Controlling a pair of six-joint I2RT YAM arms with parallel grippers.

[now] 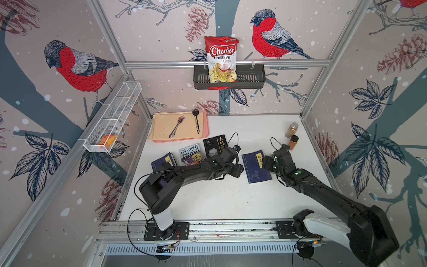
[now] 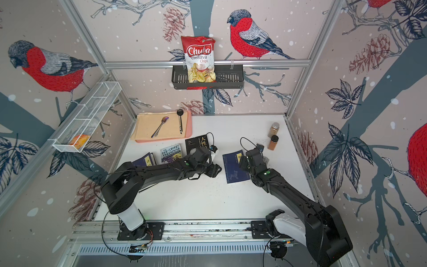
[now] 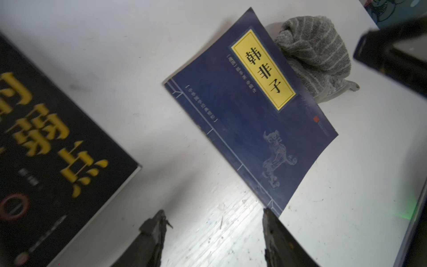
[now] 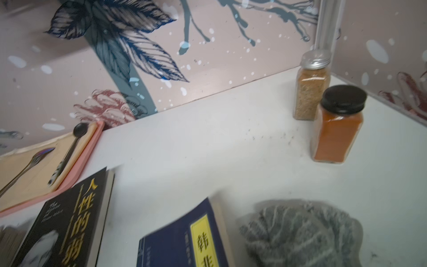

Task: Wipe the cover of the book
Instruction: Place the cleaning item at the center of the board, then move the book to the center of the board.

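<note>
- Blue book (image 1: 256, 167): the task's item. It lay flat on the white table (image 1: 208, 196), cover up and yellow title label showing, between the ends of the two arms. Judged to be set apart from the other books so that its whole cover could be reached.
- Grey cloth (image 3: 316, 53): bunched on the table against the book's edge beside the title label, and off the cover. Nothing gripped it, so it was judged to be parked within easy reach of the right arm.
- Left fingers (image 3: 154, 228): spread wide and empty, low over bare table just beside a near corner of the book. Probably placed there to steady that corner.
- Right arm (image 1: 323, 187): its end hung over the book's far corner, next to the cloth. Its fingers showed in no view, so whether they were wide or narrow could not be told.
- Black book (image 1: 215, 145) and Treehouse book (image 1: 190, 153): flat on the table to the left, clear of any wiping path.
- Two spice jars (image 1: 293, 136): upright near the back right corner, apart from the cloth.
- Pink tray (image 1: 205, 134): at the back, carrying spoons.
</note>
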